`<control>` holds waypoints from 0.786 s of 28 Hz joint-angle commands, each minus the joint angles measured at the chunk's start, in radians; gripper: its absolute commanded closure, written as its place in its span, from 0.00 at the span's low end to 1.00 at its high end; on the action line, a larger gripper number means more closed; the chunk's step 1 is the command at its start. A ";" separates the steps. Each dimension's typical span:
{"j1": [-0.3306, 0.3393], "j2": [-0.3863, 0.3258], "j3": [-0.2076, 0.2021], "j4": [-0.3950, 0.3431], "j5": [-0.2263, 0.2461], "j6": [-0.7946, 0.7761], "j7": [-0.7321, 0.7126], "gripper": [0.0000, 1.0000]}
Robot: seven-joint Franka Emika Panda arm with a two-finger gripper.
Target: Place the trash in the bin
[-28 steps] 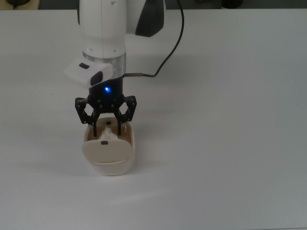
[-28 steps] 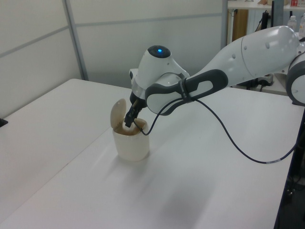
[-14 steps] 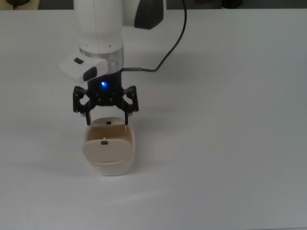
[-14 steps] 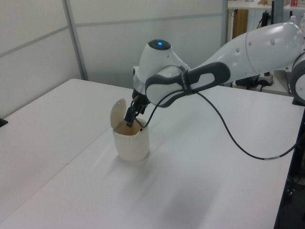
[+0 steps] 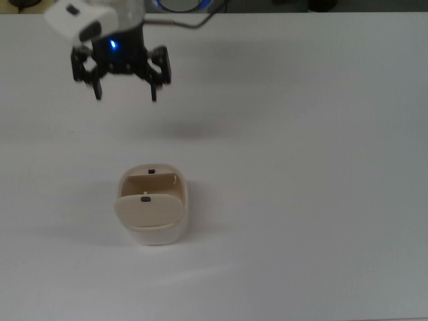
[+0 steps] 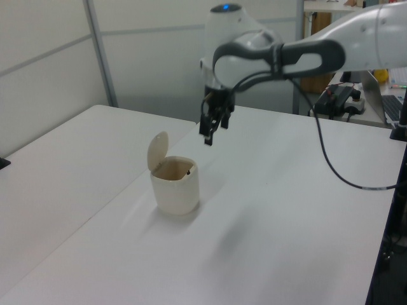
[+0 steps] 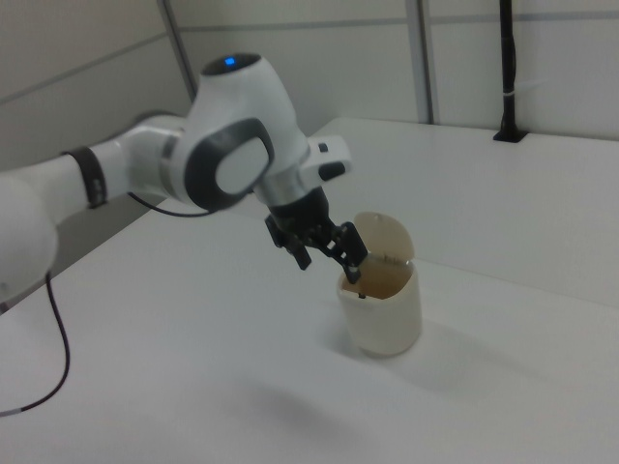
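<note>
White table (image 5: 321, 200), grey wall panels behind; desks w/ clutter at far back in left view.

Gripper (image 5: 126, 99): fingers spread wide, nothing between them. Hangs in the air, well apart from bin, toward top view's upper left. Left view: it sits above and to the left view's right of bin. Blue light on the wrist. White arm (image 6: 305, 54) runs off to left view's right; black cable (image 6: 337, 165) loops down from it.

Bin (image 5: 153, 214): cream, rounded corners, upright on table, roughly mid-table. Flap (image 6: 157, 150) tipped up, so mouth is open. Two small dark marks on lid parts in top view.

Trash: not seen in any view. Nothing on table, nothing in gripper. Bin interior only partly visible: brownish inner wall, small dark speck near rim in left view; no wad showing. Judgement: wad likely inside bin, below sightline, but can't confirm.

Handling, judged from task only: crumpled paper = very light, soft, squashes under pinch, not slippery, not fragile. Grip anywhere across its middle; light squeeze enough. Bin itself looks light too, prob. easy to tip if nudged at rim or flap.

Progress: looks done or near done, w/ gripper empty and clear of bin.
</note>
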 commanded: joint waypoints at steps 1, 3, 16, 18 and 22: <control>-0.014 -0.102 -0.005 -0.004 -0.009 -0.131 -0.031 0.00; -0.014 -0.128 -0.007 -0.004 -0.009 -0.197 -0.032 0.00; -0.014 -0.145 -0.004 -0.007 -0.014 -0.277 -0.026 0.00; -0.014 -0.145 -0.004 -0.012 -0.014 -0.277 -0.023 0.00; -0.017 -0.147 -0.004 -0.013 -0.017 -0.278 -0.020 0.00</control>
